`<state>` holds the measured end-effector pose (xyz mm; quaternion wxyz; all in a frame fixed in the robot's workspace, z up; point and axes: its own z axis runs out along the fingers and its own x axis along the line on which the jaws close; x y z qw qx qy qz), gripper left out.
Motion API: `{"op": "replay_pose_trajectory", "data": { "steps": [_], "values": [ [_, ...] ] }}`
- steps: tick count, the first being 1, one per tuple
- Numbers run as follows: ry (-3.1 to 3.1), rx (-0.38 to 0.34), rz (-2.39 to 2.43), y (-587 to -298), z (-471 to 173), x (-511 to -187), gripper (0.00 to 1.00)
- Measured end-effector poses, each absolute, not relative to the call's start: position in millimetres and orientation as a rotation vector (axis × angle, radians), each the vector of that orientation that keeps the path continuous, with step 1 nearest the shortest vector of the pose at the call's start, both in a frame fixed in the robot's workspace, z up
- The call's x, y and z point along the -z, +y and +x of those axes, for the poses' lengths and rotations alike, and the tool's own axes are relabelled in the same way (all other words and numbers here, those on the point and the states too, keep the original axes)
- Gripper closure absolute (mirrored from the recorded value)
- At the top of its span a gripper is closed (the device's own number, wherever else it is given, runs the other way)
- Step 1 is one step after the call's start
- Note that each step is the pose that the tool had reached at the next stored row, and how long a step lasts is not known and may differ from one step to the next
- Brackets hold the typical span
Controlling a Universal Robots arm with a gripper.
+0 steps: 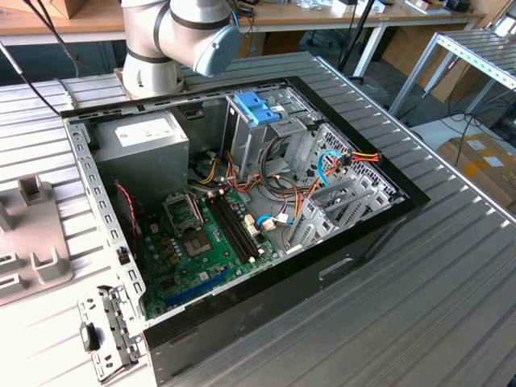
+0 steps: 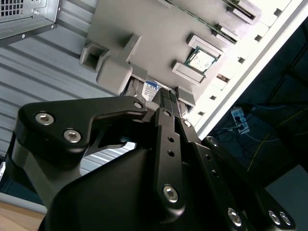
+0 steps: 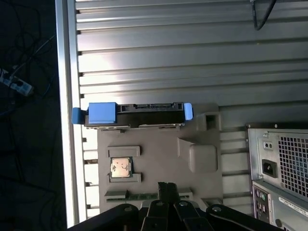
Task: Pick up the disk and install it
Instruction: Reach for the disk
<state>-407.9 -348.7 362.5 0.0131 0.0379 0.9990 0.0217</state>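
Exterior view: an open case point(image 1: 363, 242) lies on the ribbed metal surface point(image 1: 451, 314), with its board point(image 1: 201, 242) exposed. The arm point(image 1: 181, 32) stands behind the case. A grey tray point(image 1: 32, 234) sits at the exterior view's left, just beside the case.

First wrist view: the disk point(image 3: 139, 114) rests at the edge of the tray, with its blue tab point(image 3: 102, 112) toward the rim of the surface. A chip point(image 3: 121, 167) sits in a tray pocket between the disk and the claw point(image 3: 167, 185). The claw hangs over the tray, apart from the disk. Its fingers are pressed together with nothing between them.

Second wrist view: the fingertips point at the disk point(image 2: 150, 89), whose label shows just past them. The fingertips are not touching the disk.
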Motion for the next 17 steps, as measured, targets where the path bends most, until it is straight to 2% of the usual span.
{"op": "replay_pose_trajectory", "data": {
  "steps": [17],
  "values": [
    [3.113, -0.068, 0.118, -346.0, -413.6, -360.5, 0.89]
  ]
}}
